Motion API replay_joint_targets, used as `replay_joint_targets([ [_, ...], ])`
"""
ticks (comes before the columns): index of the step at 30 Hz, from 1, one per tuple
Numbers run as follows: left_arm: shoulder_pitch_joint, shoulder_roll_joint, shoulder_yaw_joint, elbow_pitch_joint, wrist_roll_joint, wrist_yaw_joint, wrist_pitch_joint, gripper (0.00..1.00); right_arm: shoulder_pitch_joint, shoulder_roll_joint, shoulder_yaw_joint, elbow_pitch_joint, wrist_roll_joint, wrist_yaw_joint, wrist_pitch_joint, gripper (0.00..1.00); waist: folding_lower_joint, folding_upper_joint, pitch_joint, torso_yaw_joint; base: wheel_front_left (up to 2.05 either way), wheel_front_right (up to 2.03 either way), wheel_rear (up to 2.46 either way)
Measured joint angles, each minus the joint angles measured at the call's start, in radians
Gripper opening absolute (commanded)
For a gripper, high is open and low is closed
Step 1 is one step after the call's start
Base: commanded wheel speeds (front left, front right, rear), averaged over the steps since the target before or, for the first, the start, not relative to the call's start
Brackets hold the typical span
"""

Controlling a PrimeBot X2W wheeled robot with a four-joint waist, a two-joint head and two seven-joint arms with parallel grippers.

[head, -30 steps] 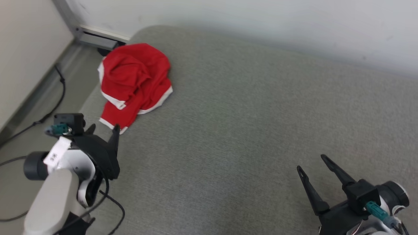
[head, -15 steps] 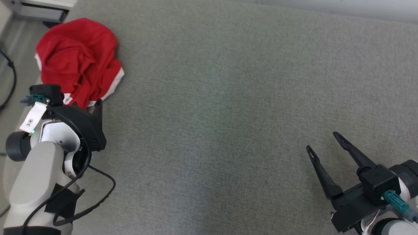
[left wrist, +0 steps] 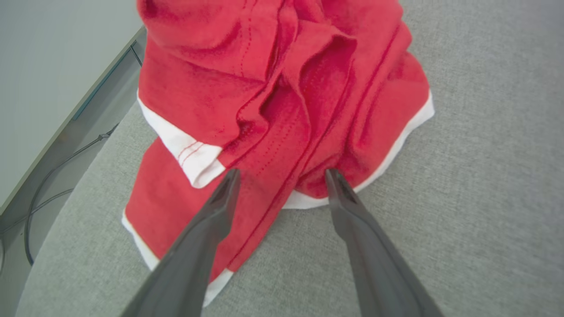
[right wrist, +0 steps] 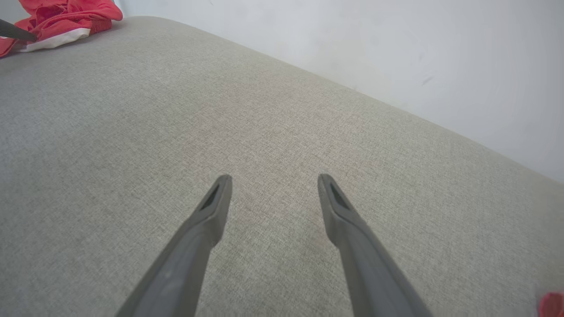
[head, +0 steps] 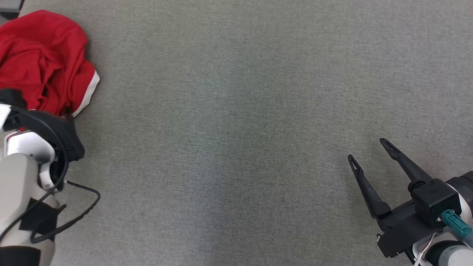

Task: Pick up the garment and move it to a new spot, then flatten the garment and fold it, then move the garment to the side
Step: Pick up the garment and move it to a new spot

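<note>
Garment lies bunched at the released left jaws' tips; right jaws released, well apart.

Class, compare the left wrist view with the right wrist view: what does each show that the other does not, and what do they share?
Left wrist view: the garment close up, with its red folds and stitched white hem, the open left gripper poised at its near edge, and cables beside the grey cushion. Right wrist view: the open right gripper above bare cushion, far from the garment. Shared: the garment and the grey cushion.
</note>
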Motion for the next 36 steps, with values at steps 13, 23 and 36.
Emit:
replay_joint_targets([
  [13, -0.030, 0.016, 0.033, 0.055, 0.002, 0.022, -0.038, 0.07, 0.017, -0.012, -0.025, -0.066, -0.001, -0.018, 0.036, 1.00, -0.0001, -0.0001, 0.036, -0.054, 0.00, 0.00, 0.00],
  [23, -0.053, -0.027, 0.049, 0.091, 0.003, 0.028, -0.089, 0.00, 0.018, -0.005, -0.023, -0.058, 0.001, -0.026, 0.045, 1.00, -0.0001, -0.0001, 0.025, -0.035, 0.00, 0.00, 0.00],
  [36, -0.135, -0.182, -0.058, -0.011, 0.068, 0.021, -0.251, 0.00, -0.029, 0.079, 0.021, 0.078, 0.053, -0.025, 0.007, 1.00, -0.0001, -0.0001, -0.087, -0.003, 0.00, 0.00, 0.00],
])
